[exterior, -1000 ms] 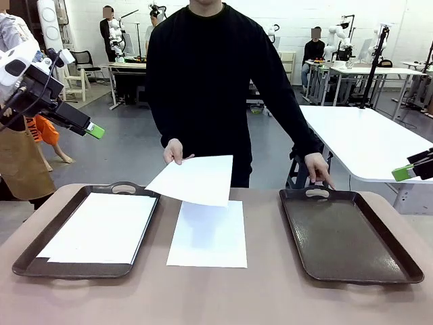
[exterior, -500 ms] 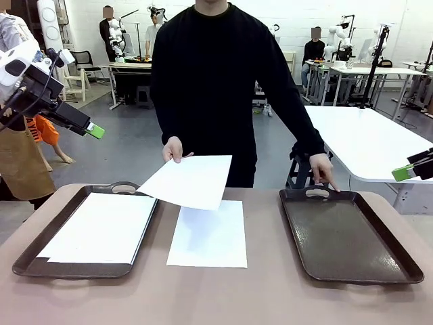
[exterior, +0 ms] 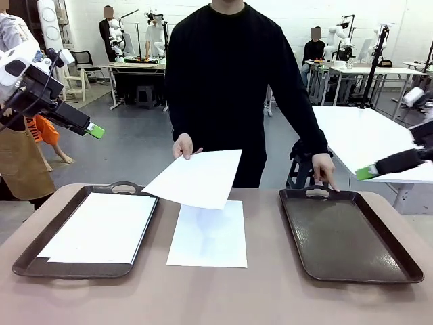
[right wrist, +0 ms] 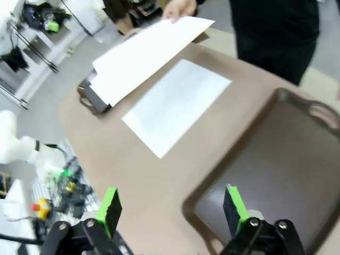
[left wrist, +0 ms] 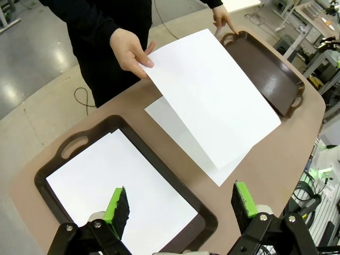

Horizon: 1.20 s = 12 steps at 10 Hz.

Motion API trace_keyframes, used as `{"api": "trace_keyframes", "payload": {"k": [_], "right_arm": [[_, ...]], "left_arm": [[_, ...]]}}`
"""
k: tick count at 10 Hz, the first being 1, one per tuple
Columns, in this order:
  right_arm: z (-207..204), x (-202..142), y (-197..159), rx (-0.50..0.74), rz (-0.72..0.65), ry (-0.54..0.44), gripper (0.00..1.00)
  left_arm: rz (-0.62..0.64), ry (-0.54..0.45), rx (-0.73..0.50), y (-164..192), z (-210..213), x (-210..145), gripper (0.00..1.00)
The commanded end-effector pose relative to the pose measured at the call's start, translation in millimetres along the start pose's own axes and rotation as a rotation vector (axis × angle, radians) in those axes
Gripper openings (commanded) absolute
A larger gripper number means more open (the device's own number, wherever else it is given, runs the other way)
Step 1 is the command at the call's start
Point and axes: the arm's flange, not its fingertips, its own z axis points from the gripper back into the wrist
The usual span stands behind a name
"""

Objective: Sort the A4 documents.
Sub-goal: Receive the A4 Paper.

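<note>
A person's hand holds one white A4 document tilted in the air above the table's middle. A second sheet lies flat on the table below it, and a third lies in the left dark brown tray. My left gripper hangs open high at the far left, well above that tray; its wrist view has the left gripper open over the trayed sheet and the held sheet. My right gripper is open above the right tray's far corner. The right gripper holds nothing.
The person's other hand rests on the far handle of the bare right tray. A white table stands behind at the right. Bare tabletop lies between the trays and along the near edge.
My right gripper has swung left, in over the table's right side. The person has shifted right, carrying the held sheet slightly right and up. The left arm has not moved.
</note>
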Motion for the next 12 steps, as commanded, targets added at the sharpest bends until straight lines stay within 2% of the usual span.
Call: {"api": "trace_keyframes", "payload": {"k": [1, 5, 7, 12], "right_arm": [[-35, 30, -22, 0.112, -0.077, -0.004, 1.00], [-114, 52, -37, 0.267, -0.264, -0.021, 1.00], [-155, 57, -48, 0.405, -0.363, -0.043, 1.00], [-234, 71, -32, 0.556, -0.470, -0.062, 1.00]], "left_arm": [[-0.013, -0.003, -0.003, 1, 0, 0, 1.00], [-0.013, -0.003, -0.003, 1, 0, 0, 1.00], [-0.013, -0.003, -0.003, 1, 0, 0, 1.00], [-0.013, -0.003, -0.003, 1, 0, 0, 1.00]]}}
